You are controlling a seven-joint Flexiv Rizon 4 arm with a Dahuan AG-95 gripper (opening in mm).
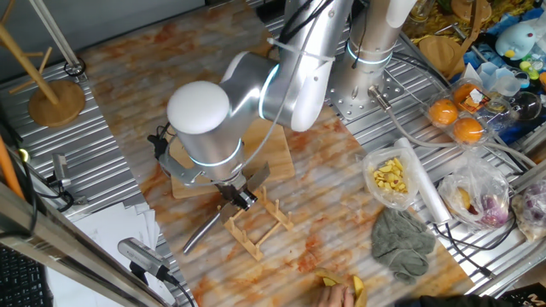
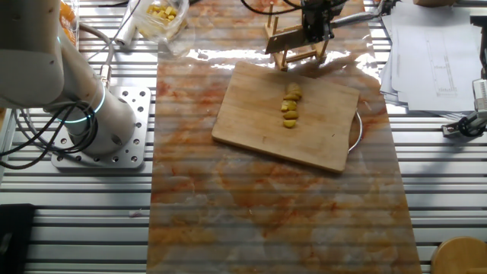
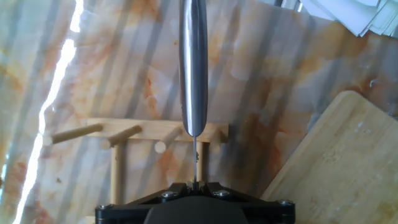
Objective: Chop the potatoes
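One short row of peeled yellow-olive potato chunks (image 2: 290,109) lies near the middle of your pale wooden cutting board (image 2: 259,125), which rests on the marbled orange-and-white worktop (image 2: 251,213). They look already cut into pieces.

Your black two-finger gripper (image 2: 315,29) sits off the board's far edge, over the small wooden peg rack (image 2: 293,47), and it is clenched on a steel kitchen knife (image 3: 193,68). In the hand view the knife's slim metal handle runs straight out from between the fingers, and the blade's thin edge shows just above the gripper body, directly over the rack's pegs. In the fixed view from the arm's side the flat blade juts out to the left of the gripper, level with the rack's top.

You appear to be at the fetch-the-knife step: grasped, but not clearly free of the rack. I cannot tell whether the blade touches the pegs.

Next, I judge you must lift clear of the rack, carry the knife over the board, square the blade across the row of chunks, and press down without scattering them.
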